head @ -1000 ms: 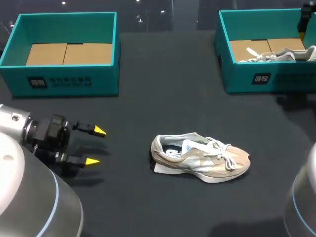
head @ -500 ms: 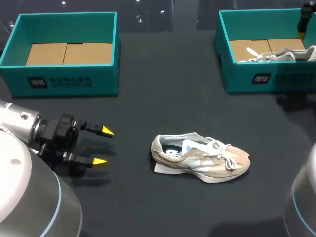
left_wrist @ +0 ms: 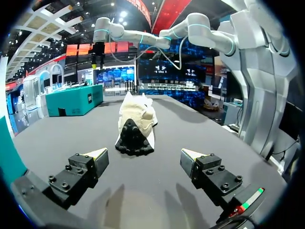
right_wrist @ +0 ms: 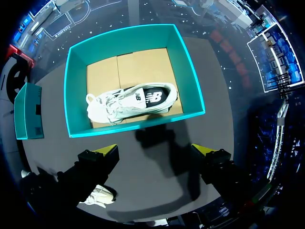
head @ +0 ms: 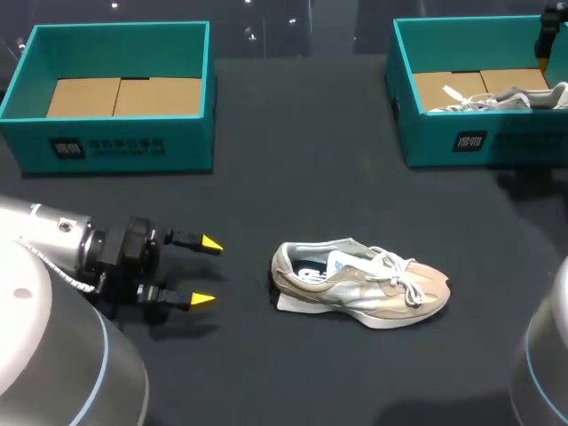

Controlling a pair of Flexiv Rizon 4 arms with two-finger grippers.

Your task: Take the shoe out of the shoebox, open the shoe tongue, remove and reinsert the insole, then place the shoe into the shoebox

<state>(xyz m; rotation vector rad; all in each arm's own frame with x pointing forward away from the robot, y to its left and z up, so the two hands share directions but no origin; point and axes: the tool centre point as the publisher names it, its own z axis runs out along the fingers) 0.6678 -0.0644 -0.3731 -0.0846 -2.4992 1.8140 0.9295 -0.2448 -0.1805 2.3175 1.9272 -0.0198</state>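
A beige sneaker (head: 359, 284) lies on its sole on the dark table, toe to the right, laces loose. A pale flat piece (head: 288, 303) pokes out from under its heel. My left gripper (head: 207, 272) hovers open just left of the heel, fingers pointing at it. In the left wrist view the sneaker's black heel (left_wrist: 135, 136) sits ahead of my open left gripper (left_wrist: 143, 156), apart from it. My right gripper (right_wrist: 155, 149) hangs open high above the right shoebox (right_wrist: 190, 71), which holds a white sneaker (right_wrist: 128, 102).
A second teal shoebox (head: 115, 146) with a cardboard floor stands at the back left. The right teal shoebox (head: 426, 133) stands at the back right with the white sneaker (head: 497, 98) inside.
My left gripper has moved right and slightly nearer, toward the sneaker's heel, staying open. The sneaker and the right arm have not moved.
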